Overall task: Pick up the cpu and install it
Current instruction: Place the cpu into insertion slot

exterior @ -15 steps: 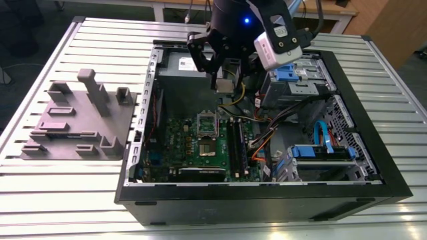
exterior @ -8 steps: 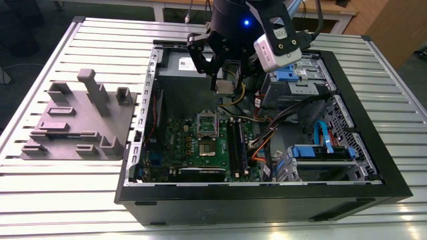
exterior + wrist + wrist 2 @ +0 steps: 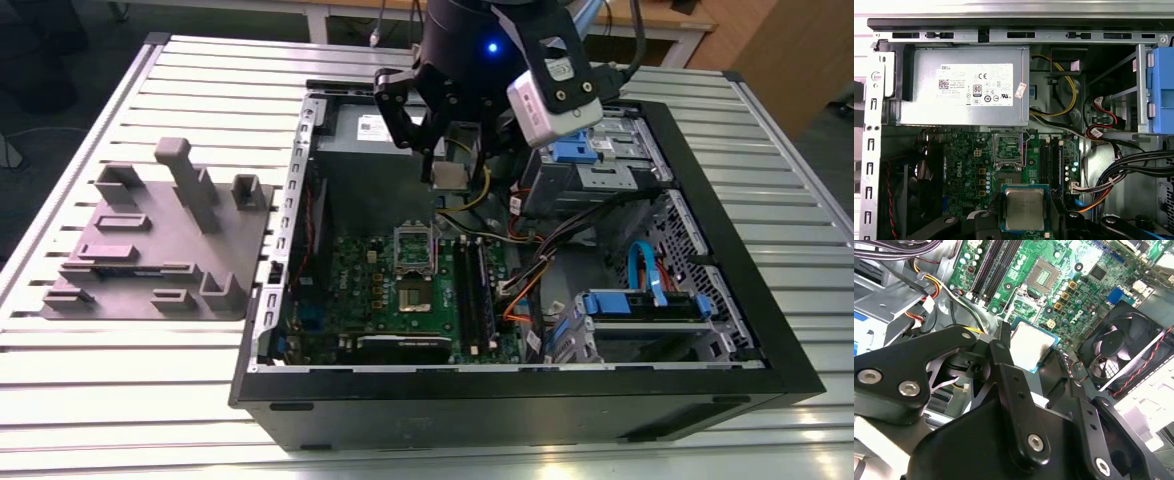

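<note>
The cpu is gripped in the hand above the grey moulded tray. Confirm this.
Wrong place. The hand grips the cpu above the green motherboard inside the computer case, as the first wrist view shows; the grey moulded tray lies outside the case in the exterior view.

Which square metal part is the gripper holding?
The cpu, with the solid silvery top plate, is the held one; the hollow-centred socket frame sits on the green board.

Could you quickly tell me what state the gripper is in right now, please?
Gripper: shut on the cpu, over the motherboard inside the open computer case.
</note>
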Controlling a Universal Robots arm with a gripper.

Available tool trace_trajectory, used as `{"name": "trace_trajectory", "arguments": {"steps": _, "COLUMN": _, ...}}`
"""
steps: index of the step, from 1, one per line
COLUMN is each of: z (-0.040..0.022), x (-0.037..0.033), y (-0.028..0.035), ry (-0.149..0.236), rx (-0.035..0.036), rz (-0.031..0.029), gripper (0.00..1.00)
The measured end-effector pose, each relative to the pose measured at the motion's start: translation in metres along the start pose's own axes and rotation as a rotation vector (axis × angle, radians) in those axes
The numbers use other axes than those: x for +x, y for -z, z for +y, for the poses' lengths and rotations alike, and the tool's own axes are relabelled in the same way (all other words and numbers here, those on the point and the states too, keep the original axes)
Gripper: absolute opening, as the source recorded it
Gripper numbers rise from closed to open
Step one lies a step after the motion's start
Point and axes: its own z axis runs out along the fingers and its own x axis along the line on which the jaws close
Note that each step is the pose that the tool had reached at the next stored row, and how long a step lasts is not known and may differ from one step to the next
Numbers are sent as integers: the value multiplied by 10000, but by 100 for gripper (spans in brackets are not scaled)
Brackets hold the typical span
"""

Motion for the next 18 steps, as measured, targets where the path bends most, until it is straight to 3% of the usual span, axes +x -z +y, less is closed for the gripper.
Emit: {"name": "trace_trajectory", "arguments": {"steps": 18, "z": -22, "x": -1, "y": -40, "ry": 0, "rx": -1, "rz": 3, "gripper": 47}}
